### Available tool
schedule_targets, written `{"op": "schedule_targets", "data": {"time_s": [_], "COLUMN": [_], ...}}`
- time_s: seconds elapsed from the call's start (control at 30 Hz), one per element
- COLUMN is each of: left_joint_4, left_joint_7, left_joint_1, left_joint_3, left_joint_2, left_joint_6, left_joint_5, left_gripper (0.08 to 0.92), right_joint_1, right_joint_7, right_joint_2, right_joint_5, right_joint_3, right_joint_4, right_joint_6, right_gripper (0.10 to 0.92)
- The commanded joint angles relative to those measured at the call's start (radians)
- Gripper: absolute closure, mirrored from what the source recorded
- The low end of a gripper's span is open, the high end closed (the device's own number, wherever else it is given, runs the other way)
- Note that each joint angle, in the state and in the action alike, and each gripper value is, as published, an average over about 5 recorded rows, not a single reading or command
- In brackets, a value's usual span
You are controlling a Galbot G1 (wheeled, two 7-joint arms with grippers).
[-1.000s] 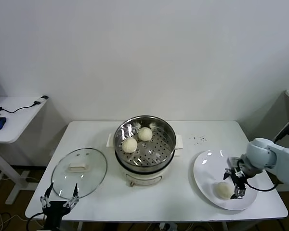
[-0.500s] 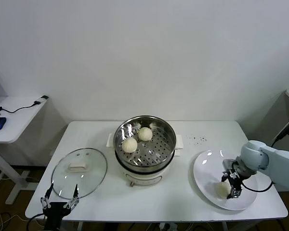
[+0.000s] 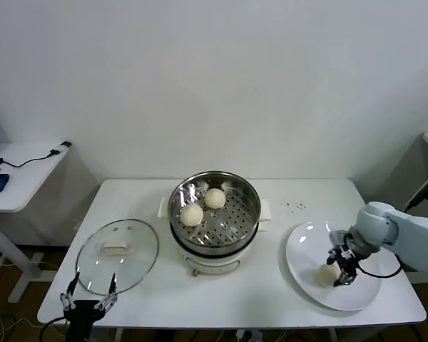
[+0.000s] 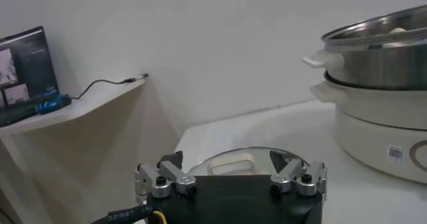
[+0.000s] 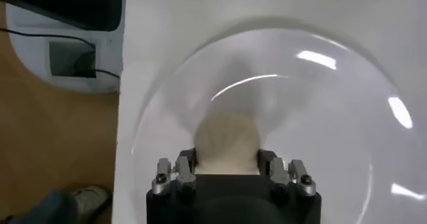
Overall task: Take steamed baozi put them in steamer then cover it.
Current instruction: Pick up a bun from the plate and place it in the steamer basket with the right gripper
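Observation:
Two cream-white baozi (image 3: 192,214) (image 3: 215,198) lie on the perforated tray of the steel steamer (image 3: 251,196) at the table's middle. A third baozi (image 3: 327,274) rests on the white plate (image 3: 307,246) at the right. My right gripper (image 3: 339,271) is down over it, its fingers pressed on both sides of the bun (image 5: 227,142) in the right wrist view, where the gripper (image 5: 227,164) shows too. The glass cover (image 3: 139,246) with its white handle lies flat at the left. My left gripper (image 3: 89,293) hangs open at the table's front edge, just before the cover (image 4: 207,164).
A white side desk (image 3: 18,178) with a cable and a blue object stands off to the left. Small dark specks (image 3: 296,207) lie on the table behind the plate. The steamer (image 4: 380,59) rises to one side in the left wrist view.
My right gripper has moved left across the plate, from beside the baozi to over it, and its fingers now hold the bun's sides. The left arm has not moved.

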Motion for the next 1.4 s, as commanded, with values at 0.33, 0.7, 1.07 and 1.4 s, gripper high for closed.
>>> {"op": "schedule_targets", "data": {"time_s": [0.33,0.7,1.07,1.4], "left_joint_4": [-0.003,-0.027,-0.025,-0.012], "left_joint_7": [0.000,0.001,0.001,0.001], "left_joint_1": [0.013,0.032,0.023,0.034], "left_joint_3": [0.006,0.014,0.003,-0.005], "left_joint_2": [0.002,-0.001,0.008,0.002], "left_joint_6": [-0.005,0.002,0.013,0.003], "left_joint_5": [0.002,0.006,0.003,-0.006], "left_gripper": [0.177,0.177,0.177,0.177], "right_joint_1": [0.783,0.548,0.368,0.308], "right_joint_7": [-0.151,-0.143,-0.131,-0.128], "right_joint_2": [0.488,0.783,0.884,0.892], "right_joint_5": [0.072,-0.046,-0.138,-0.162], "right_joint_3": [-0.318,-0.194,-0.178,-0.179], "right_joint_4": [-0.099,-0.160,-0.181,-0.193], "right_joint_6": [0.612,0.684,0.738,0.755], "right_gripper": [0.439,0.446,0.446,0.441]}}
